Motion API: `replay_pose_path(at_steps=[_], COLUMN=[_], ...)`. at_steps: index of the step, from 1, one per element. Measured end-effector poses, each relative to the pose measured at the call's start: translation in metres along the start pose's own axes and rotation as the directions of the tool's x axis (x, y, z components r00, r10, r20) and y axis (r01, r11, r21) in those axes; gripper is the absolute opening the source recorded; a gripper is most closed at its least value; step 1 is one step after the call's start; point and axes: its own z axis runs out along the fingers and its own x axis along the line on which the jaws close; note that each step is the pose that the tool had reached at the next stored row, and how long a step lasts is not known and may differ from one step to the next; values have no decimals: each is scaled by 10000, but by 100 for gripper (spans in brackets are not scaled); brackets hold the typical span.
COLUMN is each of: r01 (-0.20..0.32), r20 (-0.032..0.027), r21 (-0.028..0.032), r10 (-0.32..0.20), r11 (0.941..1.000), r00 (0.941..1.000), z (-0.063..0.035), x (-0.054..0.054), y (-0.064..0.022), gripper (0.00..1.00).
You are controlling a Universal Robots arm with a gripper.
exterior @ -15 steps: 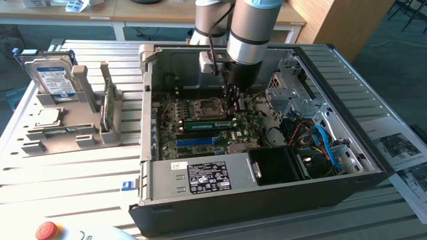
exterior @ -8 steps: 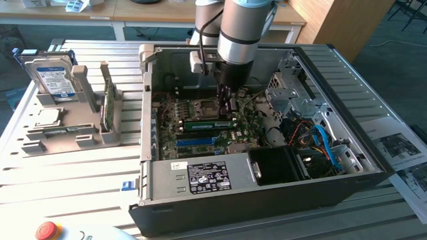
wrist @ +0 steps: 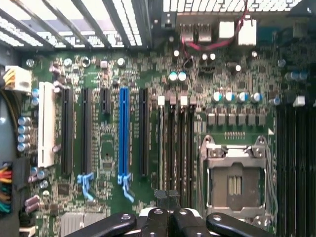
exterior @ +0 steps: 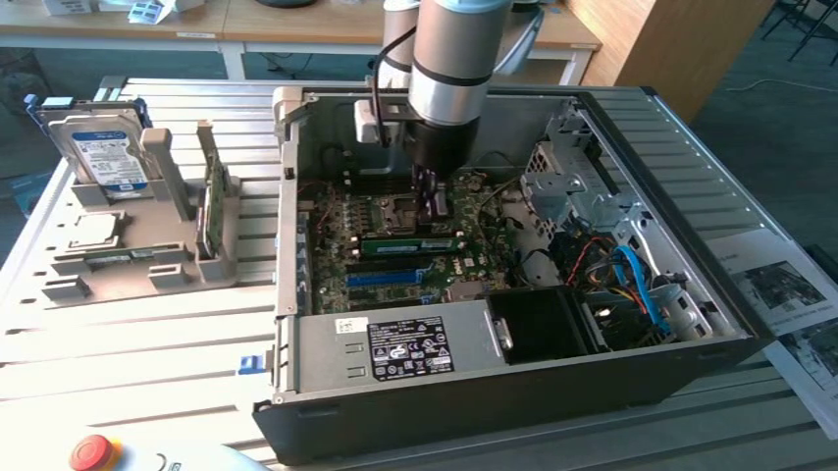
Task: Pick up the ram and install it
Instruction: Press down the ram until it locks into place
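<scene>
Slatted metal worktop carries everything you see: an open computer case lying on its side takes up most of it, with wooden desks behind. Inside the case you have the green motherboard, a grey power supply with a black label along the near wall, and a bundle of blue and orange cables toward the exterior view's right. Your arm comes straight down into the case, and its end effector sits low over the board with the jaws drawn fully together. Just beside the fingertips, a ram lies seated along the slots, close to the empty processor socket. In the wrist view the end effector hangs over the black memory slots, with a blue slot strip a few slots away. Off to the exterior view's left, a grey holder stands well apart from the case; it carries a blue-labelled hard drive upright, and a second green ram stick stands on edge in it. A red button sits at the near edge
</scene>
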Motion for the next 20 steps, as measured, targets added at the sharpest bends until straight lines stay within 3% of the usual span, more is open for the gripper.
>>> replay_pose_path(at_steps=[10,20], r01=[-1,0], r20=[0,-1], r21=[-1,1], r10=[1,0], r11=[10000,10000], r00=[10000,10000], z=[3,4], x=[-4,14], y=[213,220], gripper=[10,10])
